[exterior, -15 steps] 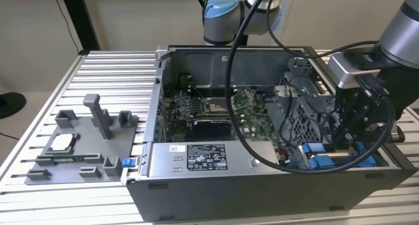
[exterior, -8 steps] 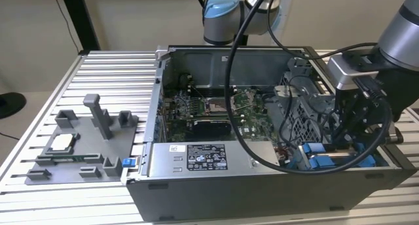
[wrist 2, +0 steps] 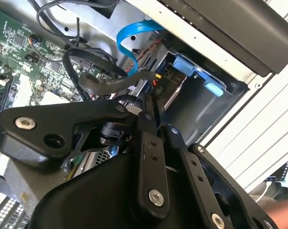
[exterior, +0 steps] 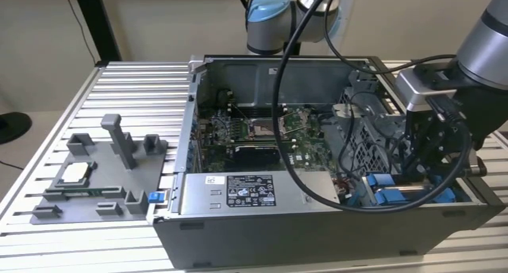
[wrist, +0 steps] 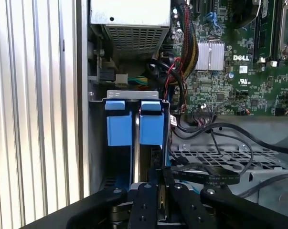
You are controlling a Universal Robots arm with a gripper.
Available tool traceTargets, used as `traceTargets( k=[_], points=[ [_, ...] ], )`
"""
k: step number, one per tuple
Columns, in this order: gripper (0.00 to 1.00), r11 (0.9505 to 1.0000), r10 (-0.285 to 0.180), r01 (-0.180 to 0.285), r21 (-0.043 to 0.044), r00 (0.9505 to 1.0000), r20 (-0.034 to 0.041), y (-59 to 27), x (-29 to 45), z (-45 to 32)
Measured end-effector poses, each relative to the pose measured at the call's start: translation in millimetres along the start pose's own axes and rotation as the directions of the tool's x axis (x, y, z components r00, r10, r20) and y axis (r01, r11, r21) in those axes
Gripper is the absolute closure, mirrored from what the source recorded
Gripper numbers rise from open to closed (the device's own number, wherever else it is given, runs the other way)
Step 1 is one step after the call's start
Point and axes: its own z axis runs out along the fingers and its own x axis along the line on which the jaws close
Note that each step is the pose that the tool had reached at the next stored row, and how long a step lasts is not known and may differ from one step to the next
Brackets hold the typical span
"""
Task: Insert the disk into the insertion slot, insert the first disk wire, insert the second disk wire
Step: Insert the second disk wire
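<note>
The black gripper [wrist: 162,198] pinches a flat black wire connector [wrist 2: 151,102] just above the silver disk in its blue carrier [wrist: 134,125], already seated in the grey metal slot [wrist: 97,102]. Misalignment could bend the connector.

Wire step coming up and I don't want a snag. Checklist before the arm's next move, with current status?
1. Disk in the insertion slot: the blue carrier sits at the bay mouth; full seating cannot tell.
2. Gripper lined up over the bay, first wrist view: ok.
3. What the gripper carries: cannot tell.
4. Black cables clear of the gripper: not ok, they cross right beside it.
5. Computer case flat on the table: ok.
</note>
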Motion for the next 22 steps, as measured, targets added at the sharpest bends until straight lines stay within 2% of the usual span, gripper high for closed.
traceTargets(
  k=[4,14,15,18,22],
  points=[
    [1.0,1.0,0.004,-0.004,0.0003,1.0,-0.0037,-0.2,0.3,3.9],
    [1.0,1.0,0.004,-0.004,0.0003,1.0,-0.0013,-0.2,0.1,7.9],
    [0.0,1.0,0.004,-0.004,0.0001,1.0,0.0014,-0.1,0.0,8.7],
    [0.0,1.0,0.004,-0.004,0.0,1.0,0.0013,-0.3,0.0,4.8],
    [0.0,1.0,0.004,-0.004,-0.0001,1.0,-0.0007,-0.7,-0.9,-12.4]
  ],
)
